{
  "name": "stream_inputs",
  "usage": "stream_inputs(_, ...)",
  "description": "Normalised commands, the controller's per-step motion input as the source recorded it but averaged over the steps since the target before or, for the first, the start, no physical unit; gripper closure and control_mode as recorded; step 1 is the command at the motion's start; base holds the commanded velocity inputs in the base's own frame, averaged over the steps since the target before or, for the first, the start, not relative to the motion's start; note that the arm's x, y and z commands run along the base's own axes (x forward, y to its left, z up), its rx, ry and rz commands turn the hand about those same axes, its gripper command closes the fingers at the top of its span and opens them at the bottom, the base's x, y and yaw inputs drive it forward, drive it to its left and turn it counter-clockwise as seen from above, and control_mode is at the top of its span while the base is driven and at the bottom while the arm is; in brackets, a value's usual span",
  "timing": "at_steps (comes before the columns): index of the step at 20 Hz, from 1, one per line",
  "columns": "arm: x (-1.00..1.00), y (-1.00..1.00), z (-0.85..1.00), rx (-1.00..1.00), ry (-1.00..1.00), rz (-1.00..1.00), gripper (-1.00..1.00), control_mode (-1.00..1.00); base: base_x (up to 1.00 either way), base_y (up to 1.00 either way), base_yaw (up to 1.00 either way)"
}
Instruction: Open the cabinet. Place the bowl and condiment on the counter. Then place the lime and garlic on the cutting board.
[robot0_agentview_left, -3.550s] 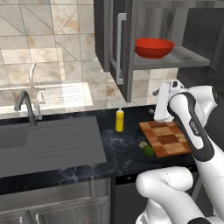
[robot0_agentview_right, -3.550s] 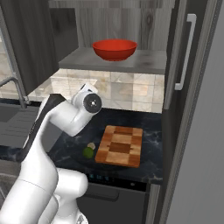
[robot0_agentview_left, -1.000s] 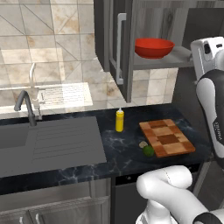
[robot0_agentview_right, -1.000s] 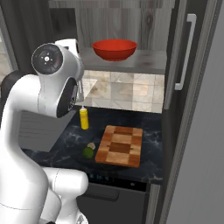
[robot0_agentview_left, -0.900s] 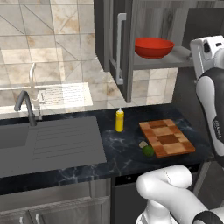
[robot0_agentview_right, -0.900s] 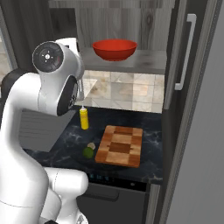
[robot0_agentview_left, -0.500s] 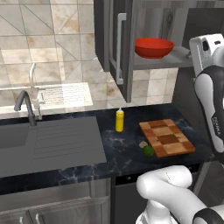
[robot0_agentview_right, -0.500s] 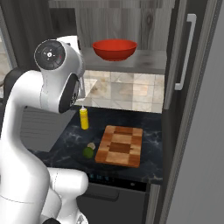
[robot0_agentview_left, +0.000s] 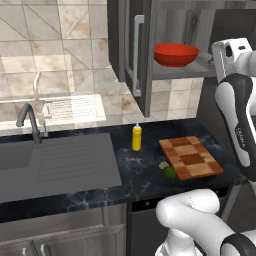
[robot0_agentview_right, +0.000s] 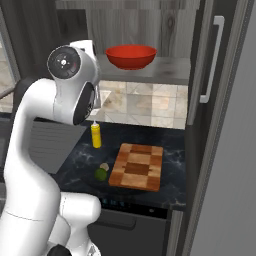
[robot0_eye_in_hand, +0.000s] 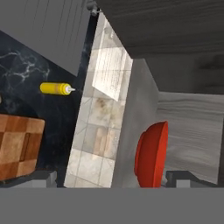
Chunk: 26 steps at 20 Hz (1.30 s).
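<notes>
Glossy red bowl, wood-grain cabinet

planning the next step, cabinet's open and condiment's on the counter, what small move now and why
Probably ease the open gripper forward onto the red bowl, since it sits on the cabinet shelf ahead of the hand, while the condiment already stands on the counter.

The bowl was glossy red, the condiment bottle yellow, the cutting board checkered brown-orange, the lime dark green, the counter black with white veins, the cabinet dark grey wood-grain.
</notes>
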Motion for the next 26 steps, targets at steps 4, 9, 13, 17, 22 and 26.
stream_inputs(4, 0.36, -0.09, 0.01, 0.0, 0.0, 0.0, -1.0, -1.0, 0.0, 0.0, 0.0)
stream_inputs(9, 0.3, -0.17, 0.05, 0.0, 0.0, 0.0, -1.0, -1.0, 0.0, 0.0, 0.0)
stream_inputs(13, 0.33, -0.15, 0.0, 0.0, 0.0, 0.0, -1.0, -1.0, 0.0, 0.0, 0.0)
stream_inputs(17, 0.37, -0.09, 0.0, 0.0, 0.0, 0.0, -1.0, -1.0, 0.0, 0.0, 0.0)
stream_inputs(22, 0.42, -0.03, 0.0, 0.0, 0.0, 0.0, -1.0, -1.0, 0.0, 0.0, 0.0)
stream_inputs(26, 0.42, 0.0, 0.0, 0.0, 0.0, 0.0, -1.0, -1.0, 0.0, 0.0, 0.0)
